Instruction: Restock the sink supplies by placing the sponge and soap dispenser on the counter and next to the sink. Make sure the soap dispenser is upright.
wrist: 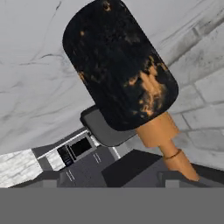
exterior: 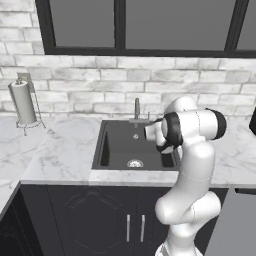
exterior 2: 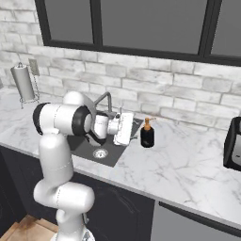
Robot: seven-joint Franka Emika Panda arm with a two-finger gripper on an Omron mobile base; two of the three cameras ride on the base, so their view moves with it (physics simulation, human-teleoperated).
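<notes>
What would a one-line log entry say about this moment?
dark bottle with orange pump, the soap dispenser: upright on white marble counter | beside black sink | gripper: next to bottle, grip unclear

Smooth white marble counter (exterior 2: 188,164), grey-veined. Matt black sink (exterior: 120,145) with steel drain (exterior: 135,163) and grey metal faucet (exterior: 137,111). Dark mottled dispenser (exterior 2: 147,134), orange pump. Rough whitewashed brick wall (exterior: 100,80). Paper roll (exterior: 23,102) on wire stand.
</notes>
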